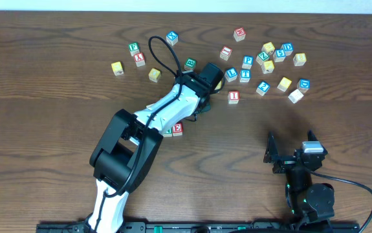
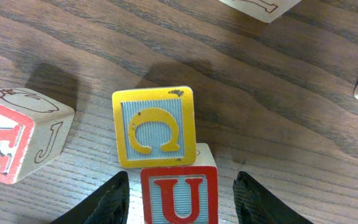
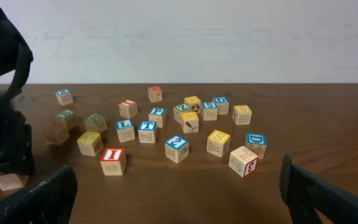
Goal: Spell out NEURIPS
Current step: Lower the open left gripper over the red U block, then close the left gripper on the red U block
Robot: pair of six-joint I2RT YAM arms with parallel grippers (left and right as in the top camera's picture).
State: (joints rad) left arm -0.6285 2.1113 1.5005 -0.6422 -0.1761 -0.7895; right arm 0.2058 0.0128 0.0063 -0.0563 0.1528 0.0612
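Observation:
In the left wrist view a red U cube (image 2: 180, 198) stands on the table between my left gripper's (image 2: 182, 183) open jaws, with a gap on each side. A yellow-framed cube (image 2: 155, 127) with a C-shaped letter touches its far side. From overhead the left arm's wrist (image 1: 205, 81) hides both. A red E cube (image 1: 177, 128) lies beside the arm, with a green-faced cube (image 1: 167, 131) against it. The red I (image 1: 233, 96) (image 3: 113, 155), blue P (image 1: 248, 61) and green R (image 1: 190, 64) lie loose at the back. My right gripper (image 1: 292, 152) (image 3: 179, 193) is open and empty.
Many other letter cubes are scattered at the back right (image 1: 283, 65) and back left (image 1: 134, 55). A red-framed cube (image 2: 4, 146) sits left of the left gripper. The left arm's cable (image 1: 160, 55) loops over the table.

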